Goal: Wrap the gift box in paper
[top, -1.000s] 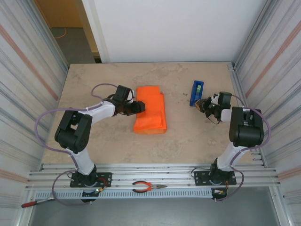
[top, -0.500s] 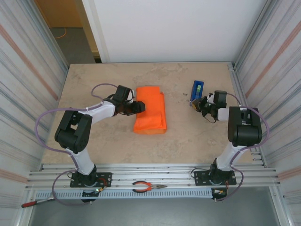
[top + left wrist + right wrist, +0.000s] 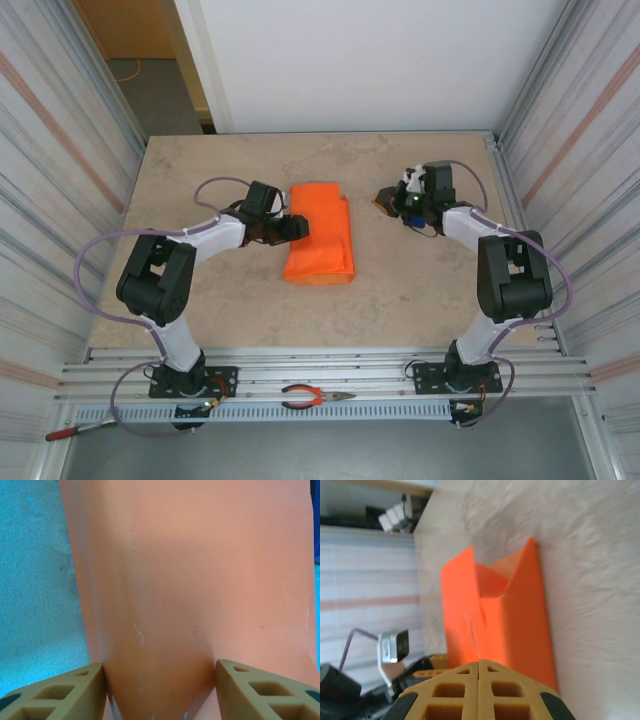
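The gift box [image 3: 320,235] lies mid-table as a compact orange block, fully covered by the folded orange paper [image 3: 190,565]. My left gripper [image 3: 296,228] is part open around its left edge. In the left wrist view both fingers [image 3: 75,690] press the paper-covered sides, which bulge between them. My right gripper [image 3: 384,201] hovers to the right of the block, apart from it and shut. In the right wrist view a thin clear strip of tape [image 3: 471,632] sticks out from my right gripper [image 3: 479,662]. Beyond it the paper [image 3: 510,620] shows a V-shaped open fold at its far end.
Bare beige tabletop [image 3: 200,170] surrounds the block. Corrugated metal walls close in on both sides. Orange-handled pliers [image 3: 318,397] lie on the front rail, and a red-handled tool [image 3: 62,433] lies at the front left.
My right arm has swung left and away from the table's right side, bringing its shut gripper closer to the orange block. The left arm and the block have stayed still.
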